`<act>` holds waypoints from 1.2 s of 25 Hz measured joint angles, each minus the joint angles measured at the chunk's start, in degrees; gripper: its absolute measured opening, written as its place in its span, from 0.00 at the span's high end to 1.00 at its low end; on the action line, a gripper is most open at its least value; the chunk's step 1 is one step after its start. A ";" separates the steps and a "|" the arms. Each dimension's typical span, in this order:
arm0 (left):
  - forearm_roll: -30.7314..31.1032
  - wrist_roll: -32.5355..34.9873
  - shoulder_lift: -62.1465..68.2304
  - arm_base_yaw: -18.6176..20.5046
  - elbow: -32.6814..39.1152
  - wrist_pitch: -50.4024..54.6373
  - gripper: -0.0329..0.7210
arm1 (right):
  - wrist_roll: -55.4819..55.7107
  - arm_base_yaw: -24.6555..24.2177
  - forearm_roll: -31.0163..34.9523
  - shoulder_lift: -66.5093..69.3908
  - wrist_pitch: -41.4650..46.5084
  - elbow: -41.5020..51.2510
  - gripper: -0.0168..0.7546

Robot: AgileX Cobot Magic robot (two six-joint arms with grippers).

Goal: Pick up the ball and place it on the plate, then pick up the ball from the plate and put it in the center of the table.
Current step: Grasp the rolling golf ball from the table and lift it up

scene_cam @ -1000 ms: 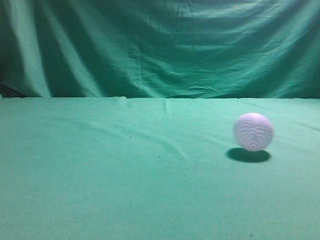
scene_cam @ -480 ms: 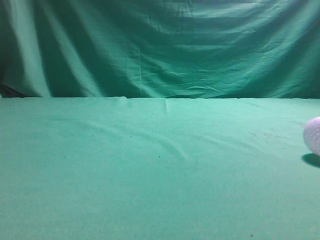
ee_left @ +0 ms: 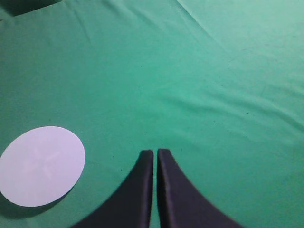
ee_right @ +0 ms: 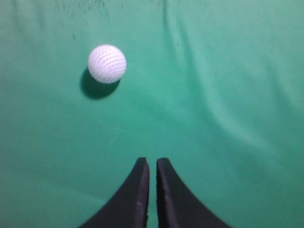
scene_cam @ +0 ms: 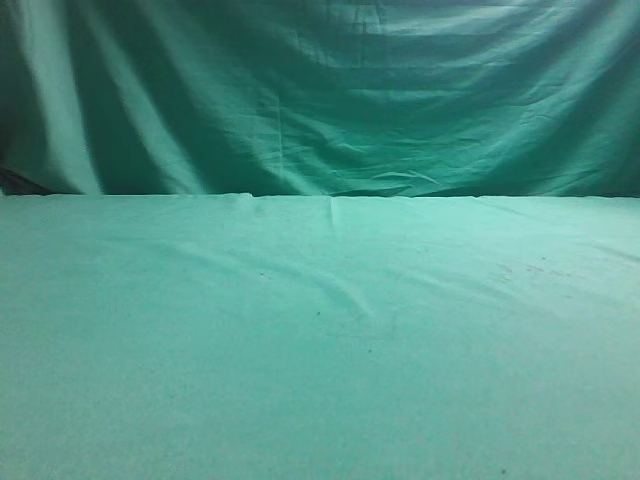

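Since a second ago, your small white dimpled ball [ee_right: 107, 63] has travelled rightward across the exterior view and left it entirely; that view now shows only the flat table covered in wrinkled green cloth [scene_cam: 320, 340] and the draped green cloth backdrop [scene_cam: 320, 95] behind it. You can find the ball in the right wrist view, lying on the green cloth with its dark shadow just below and to its left. It sits well ahead of your right gripper [ee_right: 152, 164] and off to its left, clearly apart from it. That gripper's two black fingers [ee_right: 137, 194] are drawn together with only a thin slit between them, and they hold nothing. In the left wrist view, your left gripper [ee_left: 155, 154] looks the same: black fingers [ee_left: 178, 194] nearly touching, nothing between them. A flat round white plate [ee_left: 42, 165] lies on the cloth to the left of that gripper, apart from it, with nothing resting on it.
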 joint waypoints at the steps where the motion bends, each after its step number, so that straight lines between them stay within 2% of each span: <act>1: 0.44 -0.10 0.00 0.00 0.05 0.00 0.96 | 0.00 0.67 -0.09 1.59 -0.45 -0.10 0.91; 7: 0.78 -0.22 0.00 0.00 0.03 0.00 0.96 | 0.72 4.14 -0.31 12.56 -8.00 -0.23 0.91; 10: 0.88 -0.22 0.00 0.00 0.03 0.00 0.96 | 0.81 4.39 -0.42 17.48 -11.48 -0.23 0.74; 15: 1.01 -0.22 0.00 0.00 0.03 -0.03 0.96 | 3.18 4.43 0.05 23.64 -18.43 -0.23 0.26; 17: 1.01 -0.22 0.00 0.00 0.03 -0.03 0.96 | 4.75 4.43 0.39 25.23 -20.56 -0.23 0.15; 18: 1.01 -0.22 0.00 0.00 0.03 -0.03 0.96 | 5.29 4.43 0.53 26.01 -21.49 -0.23 0.13; 29: 1.01 -0.42 0.00 0.00 0.03 -0.03 0.96 | 6.24 4.43 1.00 36.43 -23.30 -5.40 0.15; 30: 1.01 -0.42 0.00 0.00 0.03 -0.03 0.96 | 6.24 4.43 1.00 37.27 -23.09 -6.13 0.20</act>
